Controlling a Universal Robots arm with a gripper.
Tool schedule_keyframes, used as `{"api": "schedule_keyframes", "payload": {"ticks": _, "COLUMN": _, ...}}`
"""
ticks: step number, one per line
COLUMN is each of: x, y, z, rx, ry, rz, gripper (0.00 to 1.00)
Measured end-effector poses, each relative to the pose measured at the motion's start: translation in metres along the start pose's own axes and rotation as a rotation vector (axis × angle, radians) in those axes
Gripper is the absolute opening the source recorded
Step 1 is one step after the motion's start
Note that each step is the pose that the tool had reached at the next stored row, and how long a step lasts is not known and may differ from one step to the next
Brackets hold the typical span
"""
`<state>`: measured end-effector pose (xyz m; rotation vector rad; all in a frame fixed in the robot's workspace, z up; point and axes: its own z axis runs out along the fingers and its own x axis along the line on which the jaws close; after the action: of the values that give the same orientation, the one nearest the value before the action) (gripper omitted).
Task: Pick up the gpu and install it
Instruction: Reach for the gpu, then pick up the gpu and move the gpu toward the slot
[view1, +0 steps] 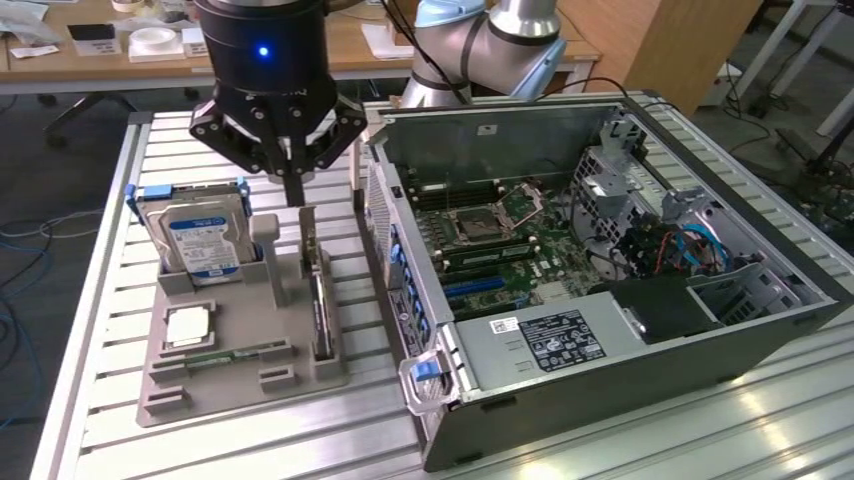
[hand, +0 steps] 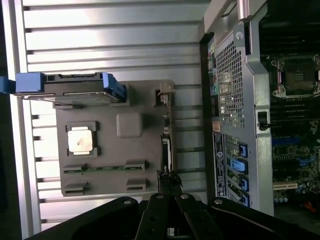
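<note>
Gpu (view1: 319, 305): upright on edge in grey holder tray (view1: 227, 385), beside open computer case (view1: 534, 400); not lifted, not installed. Gripper (view1: 291, 192): clenched, just above the card's top edge; grasp unconfirmed.

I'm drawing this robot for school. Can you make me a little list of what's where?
jaws: shut, over one end of the graphics card; whether touching is unclear
graphics card: standing on edge in the grey holder, not in the computer
hard drive: upright in the holder
chip: flat on the holder
computer: open, at the exterior view's right
</note>
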<state>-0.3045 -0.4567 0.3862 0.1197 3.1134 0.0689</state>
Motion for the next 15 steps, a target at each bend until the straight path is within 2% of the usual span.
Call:
{"api": "schedule_keyframes", "payload": {"ticks": 7, "x": 0.0009, "y": -0.004, "z": -0.0002, "rx": 0.0, "ry": 0.0, "rz": 0.0, "gripper": 0.11}}
{"api": "schedule_keyframes", "payload": {"ticks": 15, "x": 0.0008, "y": -0.004, "z": -0.0002, "rx": 0.0, "ry": 0.0, "rz": 0.0, "gripper": 0.11}}
